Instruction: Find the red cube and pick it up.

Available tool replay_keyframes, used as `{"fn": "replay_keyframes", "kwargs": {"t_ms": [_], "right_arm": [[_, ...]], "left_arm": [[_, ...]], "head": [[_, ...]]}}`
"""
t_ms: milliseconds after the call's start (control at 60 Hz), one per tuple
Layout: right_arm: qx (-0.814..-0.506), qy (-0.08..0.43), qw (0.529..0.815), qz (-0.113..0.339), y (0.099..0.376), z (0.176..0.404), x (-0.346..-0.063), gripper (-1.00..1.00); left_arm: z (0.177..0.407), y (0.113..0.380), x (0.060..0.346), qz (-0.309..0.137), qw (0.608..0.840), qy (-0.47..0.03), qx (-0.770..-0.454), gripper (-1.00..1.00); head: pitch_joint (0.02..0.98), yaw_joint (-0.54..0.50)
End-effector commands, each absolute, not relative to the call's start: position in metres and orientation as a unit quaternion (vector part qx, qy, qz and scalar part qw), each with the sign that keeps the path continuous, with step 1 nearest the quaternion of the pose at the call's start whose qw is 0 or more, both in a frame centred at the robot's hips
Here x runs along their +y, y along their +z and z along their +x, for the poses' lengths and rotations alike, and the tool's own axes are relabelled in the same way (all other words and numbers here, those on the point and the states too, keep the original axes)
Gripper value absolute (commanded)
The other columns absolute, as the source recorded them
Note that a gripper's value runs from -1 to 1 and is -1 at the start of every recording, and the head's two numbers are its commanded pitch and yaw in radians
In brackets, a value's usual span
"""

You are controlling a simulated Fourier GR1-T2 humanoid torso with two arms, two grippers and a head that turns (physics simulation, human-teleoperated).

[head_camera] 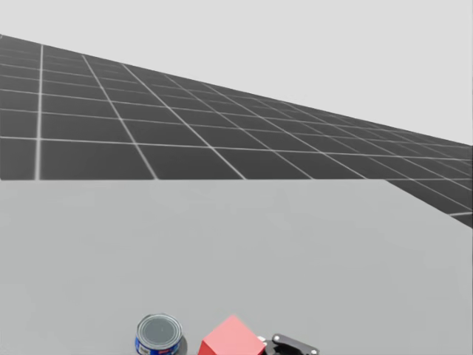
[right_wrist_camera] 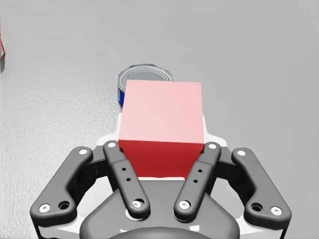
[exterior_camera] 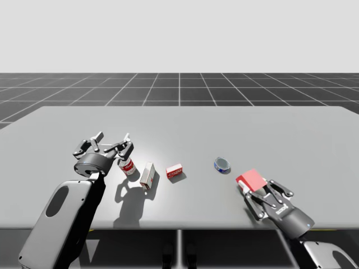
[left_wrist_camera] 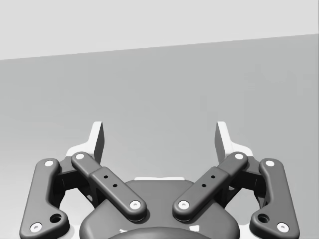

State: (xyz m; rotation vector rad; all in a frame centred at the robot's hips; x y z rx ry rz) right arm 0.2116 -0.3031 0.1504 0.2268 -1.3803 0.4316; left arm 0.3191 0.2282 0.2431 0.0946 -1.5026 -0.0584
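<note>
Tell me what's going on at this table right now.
My right gripper is closed on the red cube, with a finger against each side. I cannot tell whether the cube is off the table. A blue can stands just ahead of it. My left gripper is open and holds nothing, hanging by a red-and-white can. A white box and a small red box lie between the two arms.
</note>
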Motion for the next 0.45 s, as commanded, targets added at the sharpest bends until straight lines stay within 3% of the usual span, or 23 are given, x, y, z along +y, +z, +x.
{"fn": "replay_keyframes", "kwargs": {"t_ms": [17, 450], "right_arm": [[-0.686, 0.15, 0.711, 0.04, 0.197, 0.223, -0.313, 1.0], [-0.779, 0.104, 0.618, 0.009, 0.305, 0.223, -0.312, 1.0]], "left_arm": [[0.319, 0.243, 0.228, 0.041, 0.729, -0.026, -0.682, -1.0], [0.32, 0.244, 0.23, 0.037, 0.725, -0.031, -0.687, -1.0]], "head": [[0.443, -0.52], [0.43, -0.51]]}}
